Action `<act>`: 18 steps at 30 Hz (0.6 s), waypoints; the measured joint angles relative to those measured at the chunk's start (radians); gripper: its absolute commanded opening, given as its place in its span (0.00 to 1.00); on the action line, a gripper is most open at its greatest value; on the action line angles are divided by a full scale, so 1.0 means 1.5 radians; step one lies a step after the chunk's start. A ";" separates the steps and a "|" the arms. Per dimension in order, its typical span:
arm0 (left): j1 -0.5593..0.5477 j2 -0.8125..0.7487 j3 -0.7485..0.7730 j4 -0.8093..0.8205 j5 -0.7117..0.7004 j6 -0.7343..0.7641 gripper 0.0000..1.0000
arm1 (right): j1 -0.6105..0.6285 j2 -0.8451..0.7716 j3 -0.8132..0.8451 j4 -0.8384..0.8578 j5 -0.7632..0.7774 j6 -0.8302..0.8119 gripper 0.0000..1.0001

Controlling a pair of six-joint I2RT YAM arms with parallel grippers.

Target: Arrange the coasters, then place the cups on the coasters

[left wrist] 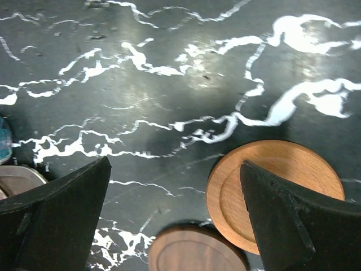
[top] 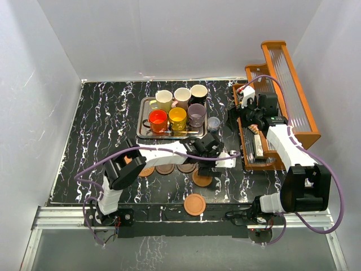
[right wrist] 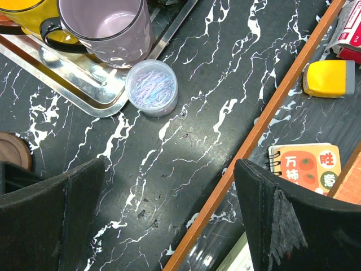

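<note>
Several cups stand on a steel tray (top: 144,131), among them a red-orange one (top: 157,120), a yellow-orange one (top: 177,118) and a purple-grey one (top: 197,114). Flat round coasters lie in front of the tray: a row (top: 165,168), a light one (top: 202,179) and one near the front edge (top: 194,204). My left gripper (top: 229,160) is open just above the table. Its wrist view shows the left gripper (left wrist: 175,164) empty, a light wood coaster (left wrist: 265,180) beside its right finger and a dark coaster (left wrist: 194,251) below. My right gripper (top: 237,117) (right wrist: 169,164) hangs open and empty over bare table.
A small clear lidded jar (right wrist: 151,87) stands by the tray's corner (right wrist: 67,79), beside the purple-grey mug (right wrist: 107,28). A wooden organizer (top: 282,96) fills the right side; its orange rail (right wrist: 271,141) borders a notebook (right wrist: 304,166) and a yellow eraser (right wrist: 330,78).
</note>
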 measured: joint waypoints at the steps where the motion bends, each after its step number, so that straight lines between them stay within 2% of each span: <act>1: 0.003 0.007 0.007 0.008 -0.003 -0.005 0.98 | 0.000 0.000 0.000 0.000 0.000 -0.001 0.98; 7: 0.026 0.040 0.042 0.044 -0.016 -0.031 0.98 | 0.000 -0.001 0.000 0.000 0.000 -0.001 0.98; 18: 0.084 0.046 0.048 0.055 -0.016 -0.042 0.98 | 0.000 -0.003 0.000 0.000 -0.005 -0.001 0.98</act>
